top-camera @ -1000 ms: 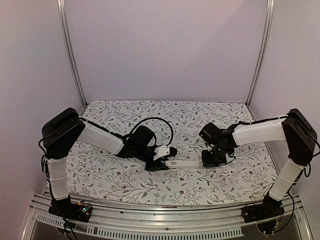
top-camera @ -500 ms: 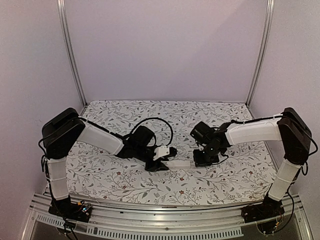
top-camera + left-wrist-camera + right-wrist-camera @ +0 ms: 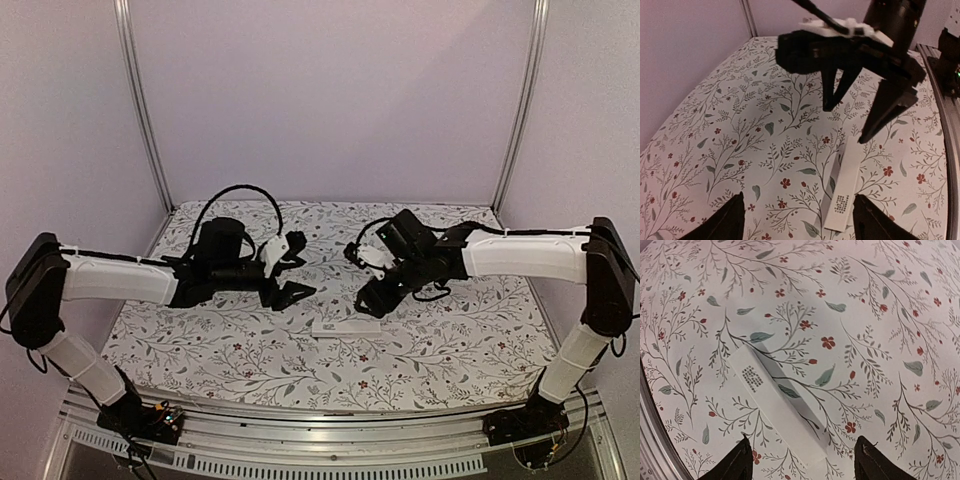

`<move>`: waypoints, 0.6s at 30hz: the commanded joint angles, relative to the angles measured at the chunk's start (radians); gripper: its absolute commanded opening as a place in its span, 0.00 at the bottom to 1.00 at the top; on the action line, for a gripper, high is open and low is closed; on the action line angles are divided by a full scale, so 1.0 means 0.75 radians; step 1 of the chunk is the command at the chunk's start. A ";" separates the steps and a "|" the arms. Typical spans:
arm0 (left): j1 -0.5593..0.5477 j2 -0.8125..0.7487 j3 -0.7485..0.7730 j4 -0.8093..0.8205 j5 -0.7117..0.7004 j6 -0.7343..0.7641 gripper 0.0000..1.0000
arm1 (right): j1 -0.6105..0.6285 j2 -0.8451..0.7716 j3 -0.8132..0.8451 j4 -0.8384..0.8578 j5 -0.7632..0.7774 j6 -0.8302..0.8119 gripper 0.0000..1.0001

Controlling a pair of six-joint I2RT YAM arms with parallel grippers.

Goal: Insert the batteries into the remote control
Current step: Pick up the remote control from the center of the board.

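The remote control is a slim white bar lying flat on the floral cloth, a small printed patch near one end. Nothing touches it. My left gripper hangs open above and to its left, empty. My right gripper hangs open above and just behind it, also empty. In the left wrist view the remote control lies between my left gripper tips, far below them, with the right gripper over its far end. In the right wrist view the remote control runs diagonally below my right gripper. The batteries are out of view.
The floral cloth covers the table. Aluminium posts stand at the back corners with lilac walls behind. A metal rail runs along the near edge by the arm bases.
Both grippers have opened and lifted away from the remote control, which now lies alone on the cloth. The left arm has swung back and to the left; the right arm has risen.
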 commanded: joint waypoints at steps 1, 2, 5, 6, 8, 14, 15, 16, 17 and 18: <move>0.077 -0.145 -0.098 0.153 -0.250 -0.346 0.76 | 0.070 0.114 0.128 0.089 -0.167 -0.497 0.70; 0.081 -0.173 -0.104 0.131 -0.332 -0.379 0.76 | 0.076 0.148 0.164 0.073 -0.169 -0.550 0.71; 0.087 -0.264 -0.147 0.109 -0.519 -0.448 0.77 | 0.106 0.289 0.272 0.004 -0.157 -0.650 0.73; 0.088 -0.295 -0.170 0.117 -0.555 -0.457 0.78 | 0.120 0.334 0.303 -0.017 -0.146 -0.668 0.73; 0.092 -0.348 -0.211 0.128 -0.627 -0.471 0.80 | 0.143 0.423 0.371 -0.055 -0.133 -0.692 0.73; 0.104 -0.461 -0.254 0.103 -0.704 -0.486 0.82 | 0.178 0.565 0.451 -0.079 -0.126 -0.691 0.72; 0.106 -0.467 -0.260 0.106 -0.706 -0.481 0.83 | 0.181 0.580 0.454 -0.078 -0.117 -0.689 0.72; 0.105 -0.470 -0.263 0.107 -0.708 -0.473 0.83 | 0.184 0.590 0.460 -0.082 -0.112 -0.689 0.71; 0.105 -0.469 -0.265 0.106 -0.710 -0.466 0.83 | 0.185 0.600 0.464 -0.091 -0.110 -0.688 0.70; 0.106 -0.467 -0.265 0.103 -0.712 -0.461 0.83 | 0.187 0.607 0.467 -0.099 -0.112 -0.686 0.69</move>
